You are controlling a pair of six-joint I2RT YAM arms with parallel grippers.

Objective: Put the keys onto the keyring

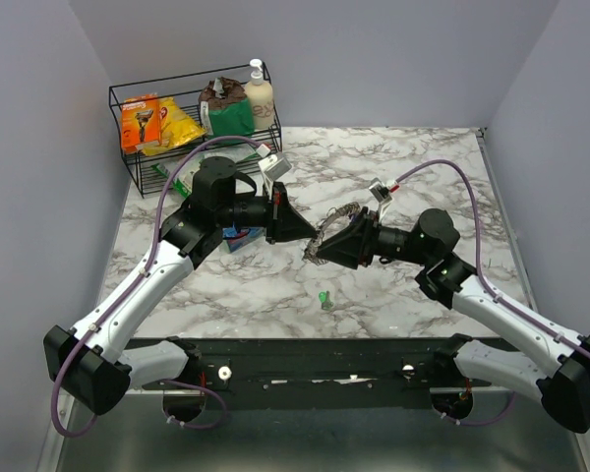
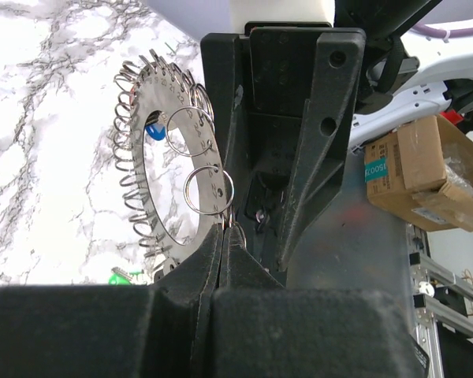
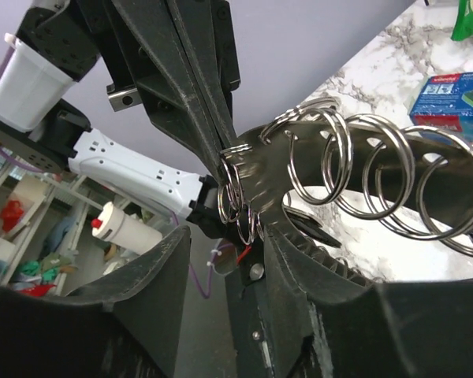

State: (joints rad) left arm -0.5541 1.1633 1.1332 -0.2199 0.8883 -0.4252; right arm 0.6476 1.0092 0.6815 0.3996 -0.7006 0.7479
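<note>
Pinches the keyring [image 2: 159, 88] by its rim with the left end effector [image 2: 223, 240], clenched tight on the flat metal disc right at the fingertips; holds that disc clear of the desk [image 1: 423, 177], turned on edge, its rim fringed with many split rings [image 2: 184, 191]; meets it from the opposite side with the right end effector [image 3: 225, 236], nearly tip to tip with the left one, released, jaws standing apart; shows a bunch of split rings hanging in the gap between those jaws, close to one finger [image 3: 339, 315] and clear of the other; cannot tell whether the metal touches that nearer finger; grasps nothing there; leaves the green-headed key [image 1: 324, 298] lying alone on the desk, below both end effectors and toward the arm bases, apart from the keyring; reveals a blue key head [image 2: 154, 132] through the disc's central opening, just beyond the left end effector's tips; cannot tell whether hung on a split ring or lying behind the disc; has a blue box [image 3: 457, 94] flat on the desk beyond the right end effector, past the keyring; has a wire basket [image 1: 128, 138] with packets and a pump bottle [image 1: 260, 93] at the far corner of the desk, well behind the left end effector.
</note>
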